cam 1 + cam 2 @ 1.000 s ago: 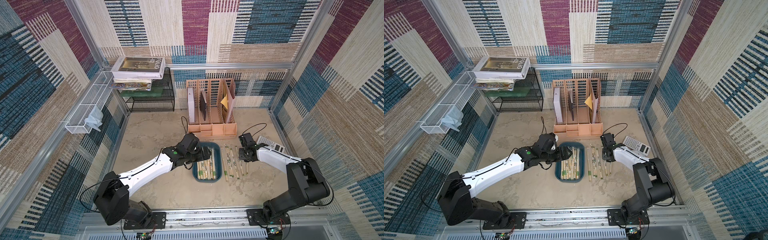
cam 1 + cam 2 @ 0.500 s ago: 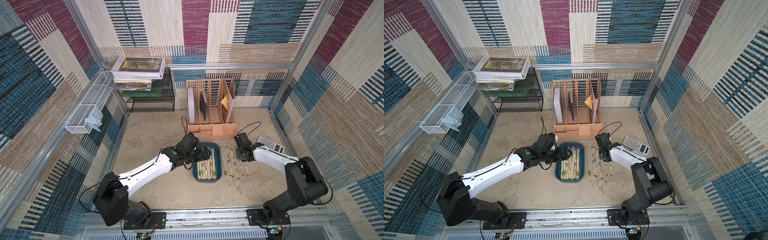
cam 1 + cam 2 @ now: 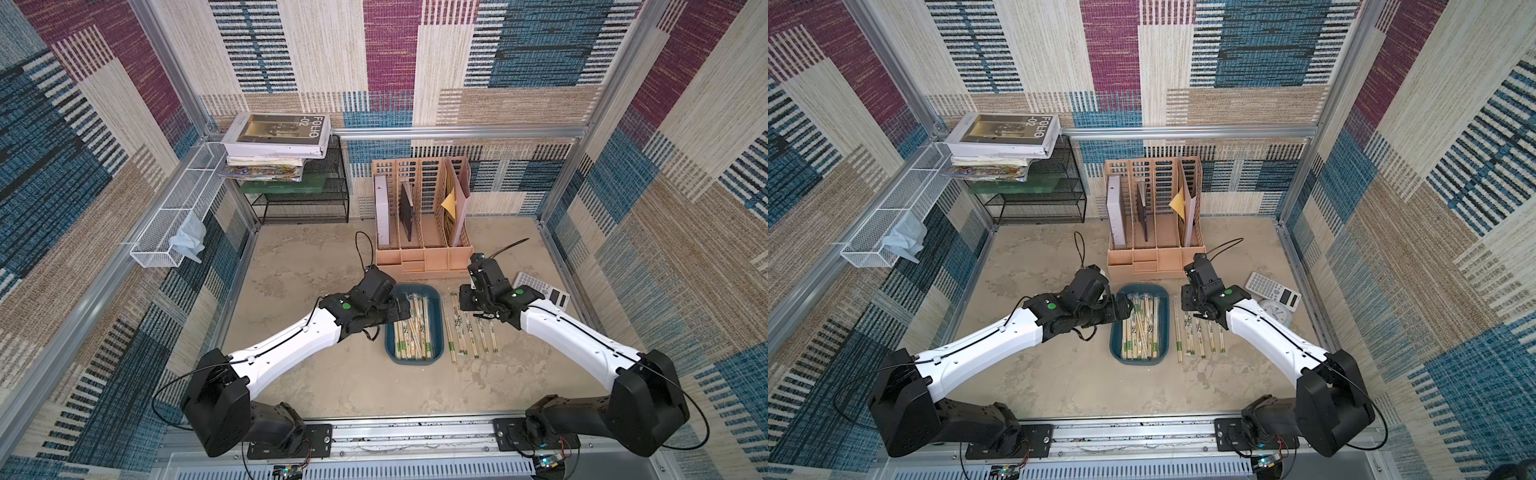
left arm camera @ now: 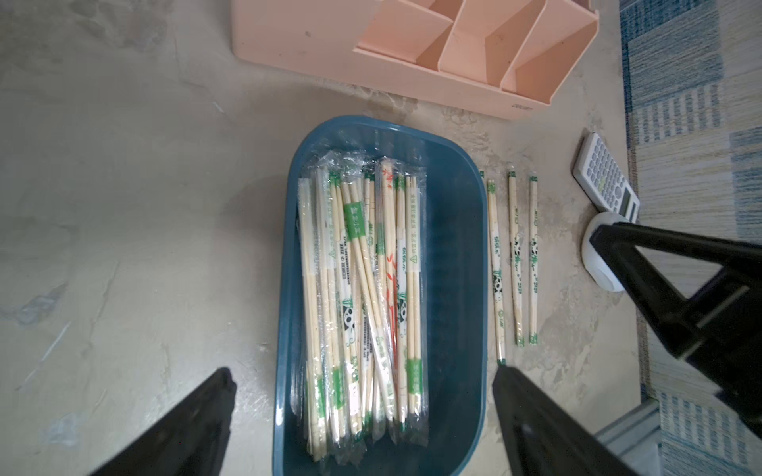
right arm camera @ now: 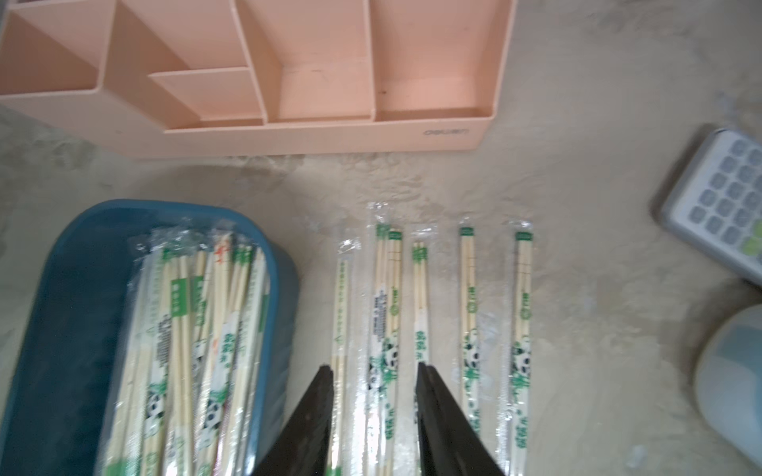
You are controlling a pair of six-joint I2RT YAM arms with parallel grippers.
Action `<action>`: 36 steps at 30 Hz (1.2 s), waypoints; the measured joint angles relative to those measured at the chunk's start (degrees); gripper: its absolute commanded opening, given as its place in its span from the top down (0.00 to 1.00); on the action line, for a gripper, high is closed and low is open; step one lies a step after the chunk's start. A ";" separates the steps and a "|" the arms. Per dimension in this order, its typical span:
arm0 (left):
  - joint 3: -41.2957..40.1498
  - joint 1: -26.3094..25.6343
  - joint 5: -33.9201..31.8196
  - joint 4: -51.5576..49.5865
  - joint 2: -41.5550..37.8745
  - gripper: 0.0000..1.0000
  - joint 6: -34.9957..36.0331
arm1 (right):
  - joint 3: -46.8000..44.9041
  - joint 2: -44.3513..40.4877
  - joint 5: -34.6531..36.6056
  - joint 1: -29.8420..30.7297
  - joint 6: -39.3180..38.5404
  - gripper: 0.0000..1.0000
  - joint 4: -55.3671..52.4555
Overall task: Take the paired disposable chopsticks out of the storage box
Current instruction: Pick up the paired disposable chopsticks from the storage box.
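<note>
1. One box holds chopsticks; I cannot count them.
2. At least five pairs lie beside it on the table.
3. My left gripper hangs wide open, empty, above the box.
4. My right gripper is part-open, empty, over the pairs.

1. The storage box is open above. The paired disposable chopsticks fill most of it, leaving a bare strip along the wall nearest the loose pairs.
2. The left end effector, spread wide, hangs over the box's left rim and bars that side.
3. The right end effector, jaws parted, stands over the loose pairs, which lie with narrow gaps between them.
4. The peach organizer closes the far side just behind box and row. A calculator and a round white item crowd the row's right.
5. The table lies bare left of the box and in front of it.
</note>
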 measured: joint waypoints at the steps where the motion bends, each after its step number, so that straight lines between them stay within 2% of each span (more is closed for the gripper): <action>1: 0.00 0.00 -0.72 -0.33 -0.07 0.01 0.02 | 0.04 0.15 -0.92 0.76 0.52 0.63 0.28; 7: 0.52 0.00 -3.41 -2.03 0.90 0.01 0.20 | 0.07 2.03 -5.64 5.07 3.26 0.63 3.15; 13: 0.26 0.35 -5.05 -3.15 1.49 0.01 0.17 | 2.51 8.61 -7.37 10.19 4.57 0.64 5.20; 24: -5.18 6.16 -4.83 -3.19 -3.63 0.01 -0.68 | 10.47 22.99 -5.29 16.00 4.98 0.70 6.10; 36: -7.74 8.72 -3.10 -2.99 -6.73 0.01 -0.22 | 14.56 30.03 -0.55 16.83 4.90 0.71 3.48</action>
